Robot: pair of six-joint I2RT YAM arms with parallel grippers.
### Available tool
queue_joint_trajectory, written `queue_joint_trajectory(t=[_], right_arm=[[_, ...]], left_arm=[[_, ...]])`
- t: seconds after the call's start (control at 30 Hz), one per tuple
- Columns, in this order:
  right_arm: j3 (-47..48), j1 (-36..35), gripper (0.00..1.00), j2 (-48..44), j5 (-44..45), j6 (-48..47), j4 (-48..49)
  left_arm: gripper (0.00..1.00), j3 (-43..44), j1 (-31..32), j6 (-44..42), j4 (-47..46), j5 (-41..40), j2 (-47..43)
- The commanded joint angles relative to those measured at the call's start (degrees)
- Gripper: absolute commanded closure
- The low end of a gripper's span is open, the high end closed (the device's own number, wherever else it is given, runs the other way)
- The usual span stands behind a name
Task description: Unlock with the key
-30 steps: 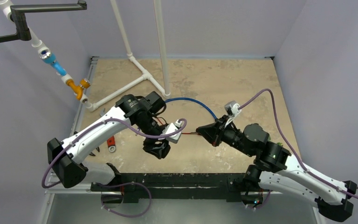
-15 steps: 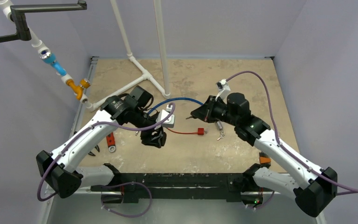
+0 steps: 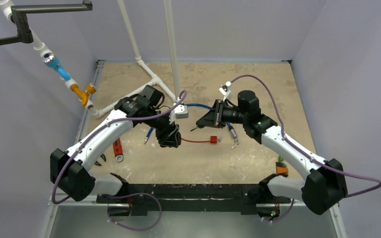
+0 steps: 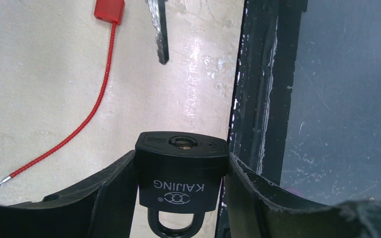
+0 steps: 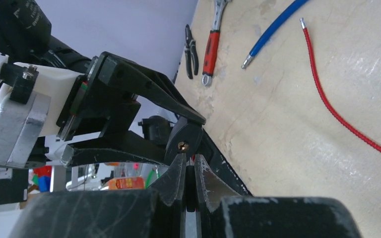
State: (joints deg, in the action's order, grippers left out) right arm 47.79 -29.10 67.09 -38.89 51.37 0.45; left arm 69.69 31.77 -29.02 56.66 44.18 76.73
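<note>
Mottled tan stone-look table [image 3: 258, 89] fills the overhead frame, and on it the two arms have regrouped. A second ago the left arm [image 3: 104, 134] and the right arm [image 3: 283, 144] met nose to nose low in the frame, with the red cable between them. Now both wrists sit higher, near the frame's middle, facing each other across a clear gap.

The left gripper [image 3: 170, 139] is half spread, its fingers clamped on the flanks of the black padlock [image 4: 181, 181]. The padlock rests bottom centre in the left wrist view, shackle down and keyway turned outward. The right gripper [image 3: 199, 123] is pressed together on the key [image 4: 158, 29], whose blade hangs at the top of that same view, apart from the lock.

From the right wrist, the fingers point almost straight at the brass keyway [image 5: 182, 145]. I'd read this as a fresh line-up: the key is not yet in, and the approach has to run square to the keyway.

Counting down: two arms, one blue cable [image 3: 201, 106], one red cable seal [image 3: 211, 140], one red-handled wrench [image 3: 118, 149], one pair of pliers [image 3: 100, 159], one padlock, one key.
</note>
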Motion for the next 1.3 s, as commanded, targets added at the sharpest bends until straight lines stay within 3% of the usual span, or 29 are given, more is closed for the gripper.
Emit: queue_joint_trajectory(t=[0.0, 0.2, 0.43, 0.77, 0.97, 1.27], right_arm=[[5.07, 0.28, 1.0, 2.23, -4.63, -1.31, 0.37], [5.56, 0.21, 1.0, 4.03, -3.76, 0.35, 1.03], [7.24, -0.91, 1.0, 6.3, 4.01, 0.78, -0.27], [7.6, -4.56, 1.0, 4.55, 16.34, 0.46, 2.11], [5.53, -7.39, 1.0, 0.44, 22.4, 0.43, 3.4], [4.25, -8.59, 1.0, -1.31, 23.18, 0.95, 3.25]], left_arm=[[1.0, -1.56, -0.63, 7.01, -8.81, 0.5, -1.28], [1.0, -2.01, -0.56, 9.97, -13.04, -5.91, -1.28], [1.0, -3.11, 0.13, 11.05, -16.13, -10.69, -2.9], [1.0, -1.64, 2.23, 9.51, -15.48, -11.08, -6.3], [1.0, -6.0, 2.87, 15.59, -25.89, -13.42, -8.46], [1.0, -7.41, 3.08, 13.24, -26.92, -14.39, -10.35]])
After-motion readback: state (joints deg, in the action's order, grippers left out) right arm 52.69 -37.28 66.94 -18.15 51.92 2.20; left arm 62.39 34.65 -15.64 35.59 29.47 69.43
